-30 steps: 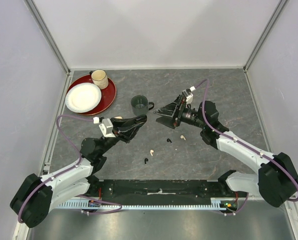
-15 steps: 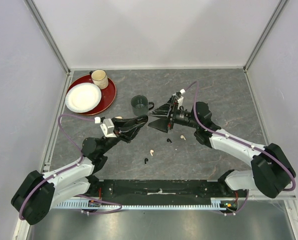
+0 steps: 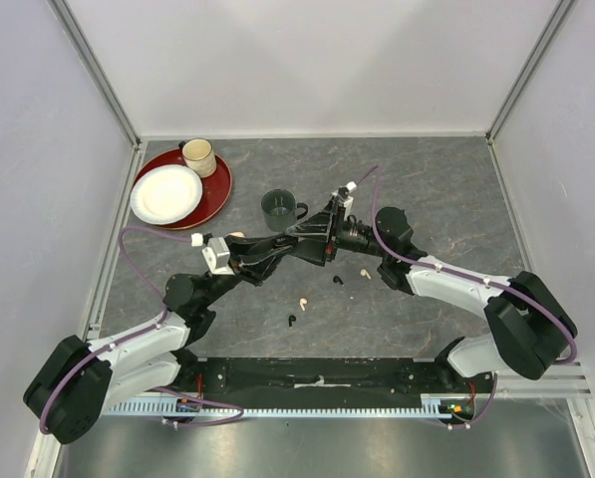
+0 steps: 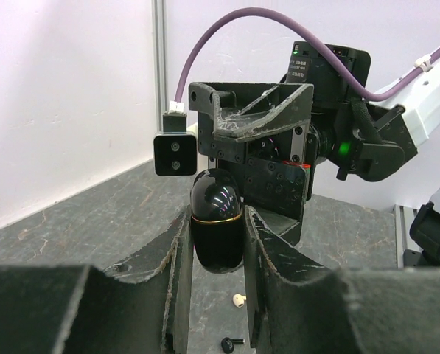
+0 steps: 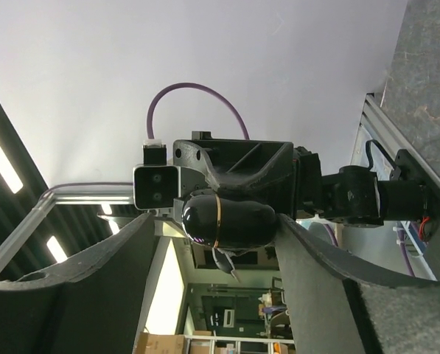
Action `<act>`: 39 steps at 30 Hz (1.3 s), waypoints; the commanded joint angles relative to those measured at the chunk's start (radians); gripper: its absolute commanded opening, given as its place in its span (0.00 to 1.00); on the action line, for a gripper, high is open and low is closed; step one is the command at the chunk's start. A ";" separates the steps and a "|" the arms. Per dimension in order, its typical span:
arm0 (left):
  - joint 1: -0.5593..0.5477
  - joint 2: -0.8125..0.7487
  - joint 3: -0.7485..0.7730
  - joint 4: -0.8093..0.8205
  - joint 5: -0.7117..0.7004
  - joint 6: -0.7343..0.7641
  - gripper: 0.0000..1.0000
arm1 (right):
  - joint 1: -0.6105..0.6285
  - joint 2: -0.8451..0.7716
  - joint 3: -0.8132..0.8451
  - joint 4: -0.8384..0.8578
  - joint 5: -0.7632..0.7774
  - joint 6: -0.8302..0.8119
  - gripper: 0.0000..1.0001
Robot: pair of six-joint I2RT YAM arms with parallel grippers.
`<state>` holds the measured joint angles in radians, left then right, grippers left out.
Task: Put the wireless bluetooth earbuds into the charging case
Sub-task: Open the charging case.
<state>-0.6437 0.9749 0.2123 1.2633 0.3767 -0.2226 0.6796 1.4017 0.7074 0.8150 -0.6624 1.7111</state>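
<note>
Left gripper clamped on charging case, so brace firm. Right gripper part-open astride case, nothing gripped yet. Close squarely beyond gold band.

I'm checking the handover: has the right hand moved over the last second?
Yes. In the top view the right hand has slid toward the left hand, ending just on the near side of the green mug, at the case held there.
</note>
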 commanded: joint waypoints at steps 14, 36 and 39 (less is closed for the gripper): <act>-0.007 0.019 0.024 0.064 0.037 0.014 0.04 | 0.026 0.049 0.007 0.179 0.012 0.088 0.40; -0.007 0.067 0.068 0.051 0.018 -0.060 0.46 | 0.038 0.071 -0.009 0.225 0.015 0.101 0.28; -0.007 0.067 0.079 0.025 0.024 -0.058 0.44 | 0.038 0.072 -0.011 0.219 0.015 0.093 0.27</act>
<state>-0.6476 1.0363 0.2501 1.2858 0.3870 -0.2657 0.7101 1.4704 0.7006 0.9581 -0.6544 1.8034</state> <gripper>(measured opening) 0.455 0.545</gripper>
